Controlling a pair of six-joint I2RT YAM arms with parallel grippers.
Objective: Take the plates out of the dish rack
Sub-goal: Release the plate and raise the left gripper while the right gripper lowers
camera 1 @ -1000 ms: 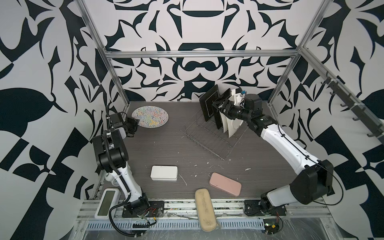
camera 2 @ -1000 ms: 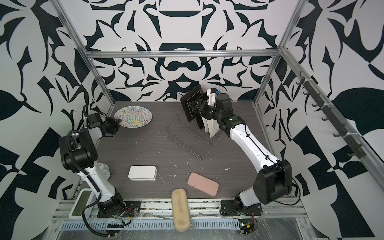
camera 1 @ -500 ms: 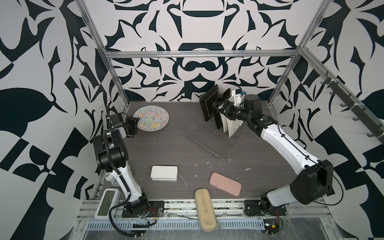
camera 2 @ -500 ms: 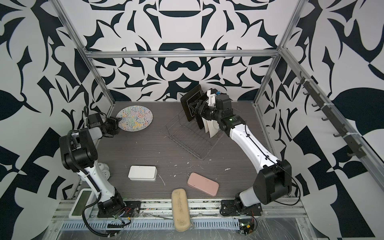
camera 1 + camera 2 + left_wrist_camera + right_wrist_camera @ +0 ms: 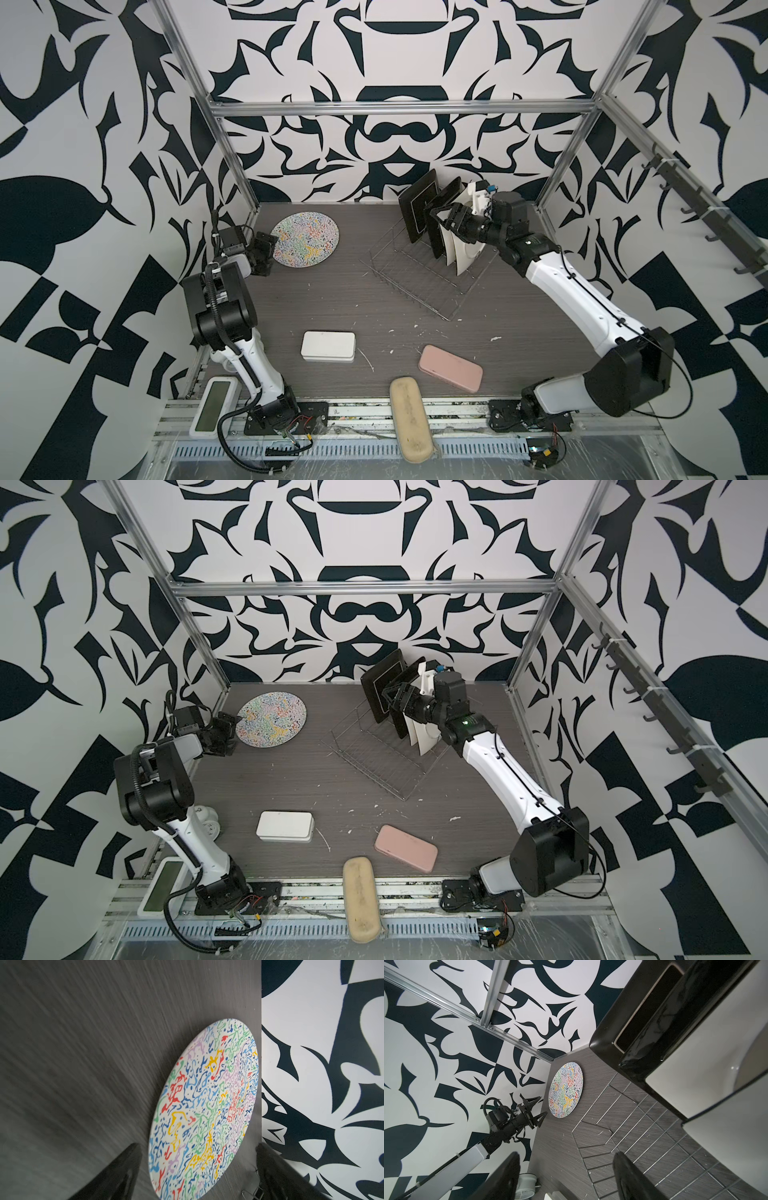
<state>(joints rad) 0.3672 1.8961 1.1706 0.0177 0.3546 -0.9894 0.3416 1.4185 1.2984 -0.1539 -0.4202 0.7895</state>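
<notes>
**Item 1, left gripper** (image 5: 267, 254). It sits low over the table (image 5: 332, 299). I read the jaws as spread wide and clamped on nothing. In the left wrist view both fingers (image 5: 118, 1172) stand apart with bare space inside each.

**Item 2, round plate** (image 5: 306, 239). It is out of the rack and lies flat on the table, squiggle face up, directly ahead of the left jaws. Its near rim shows between the two fingers and touches neither, as far as I can see.

**Item 3, white tin** (image 5: 328, 345). It lies flat, well behind the left jaws.

**Item 4, beige case** (image 5: 412, 419) and **pink case** (image 5: 451, 368). Both lie flat, well apart from both sets of jaws.

**Item 5, dish rack** (image 5: 424, 282). This is silver wire, resting on the table below and ahead of the right jaws.

**Item 6, plates in the rack.** I count four, all on edge and leaning:
- The front black plate (image 5: 417, 214) is just past the right fingertips.
- The second black plate (image 5: 437, 245) is beside the fingertips.
- The two white-backed plates (image 5: 465, 254) are behind them, under the wrist.

**Item 7, right gripper** (image 5: 437, 217). It hangs above the rack at the black plates' upper edges. The jaws are apart and grip nothing. In the right wrist view only rack wire and table show between its fingers (image 5: 505, 1176), with the plates off to one side.
</notes>
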